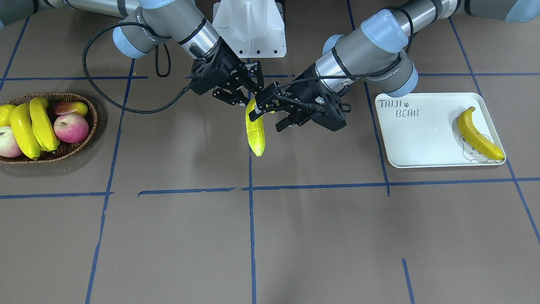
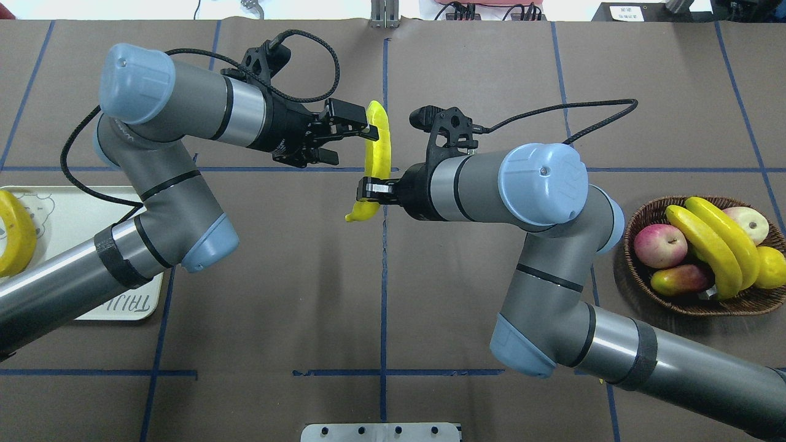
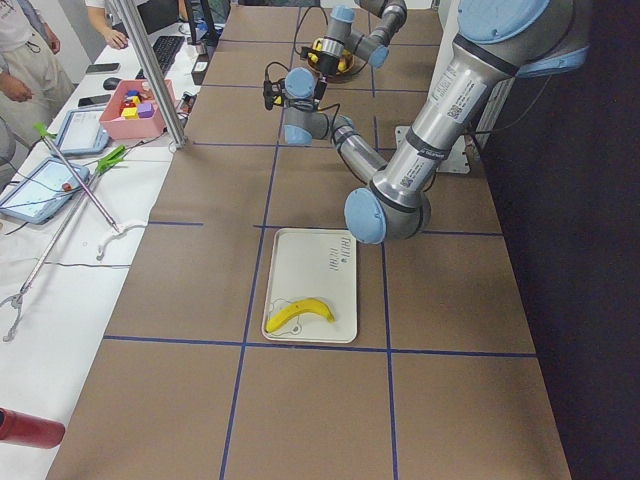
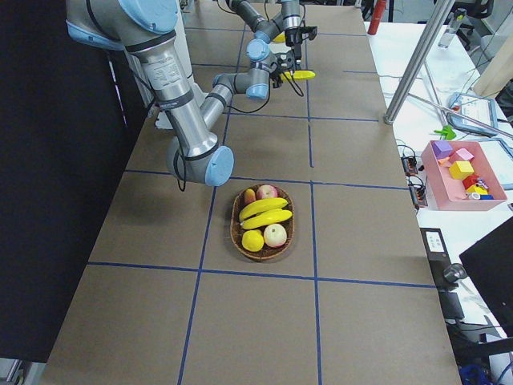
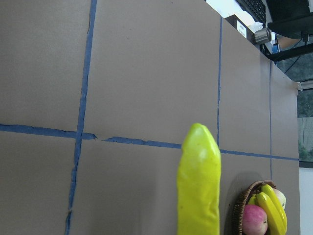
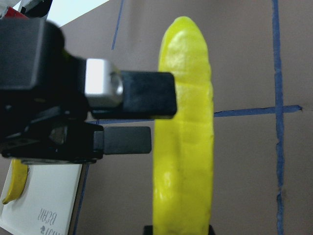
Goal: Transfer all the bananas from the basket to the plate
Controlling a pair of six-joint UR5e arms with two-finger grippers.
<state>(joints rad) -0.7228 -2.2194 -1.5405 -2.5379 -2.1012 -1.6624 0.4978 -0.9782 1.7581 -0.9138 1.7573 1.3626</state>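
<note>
You will find the lifted banana [image 2: 379, 144] in the air above the middle of the surface [image 1: 295, 236], well apart from both containers. The right hand [image 2: 370, 186] is clamped narrow on it near its stem end. The rest of the fruit reaches away from the robot.

The left hand [image 2: 353, 146] comes in from the opposite side with its fingers spread wide. In the right wrist view one finger overlaps the edge of the lifted banana. You cannot tell from any view whether that finger touches the fruit.

On the robot's right side, the basket [image 1: 93, 122] holds two bananas [image 1: 42, 122] lying side by side among red apples [image 1: 71, 127] and other yellow fruit.

On the robot's left side, the plate [image 1: 417, 139] carries one darker banana [image 1: 479, 135]. It lies over the bear drawing, at the end away from the lettering.
</note>
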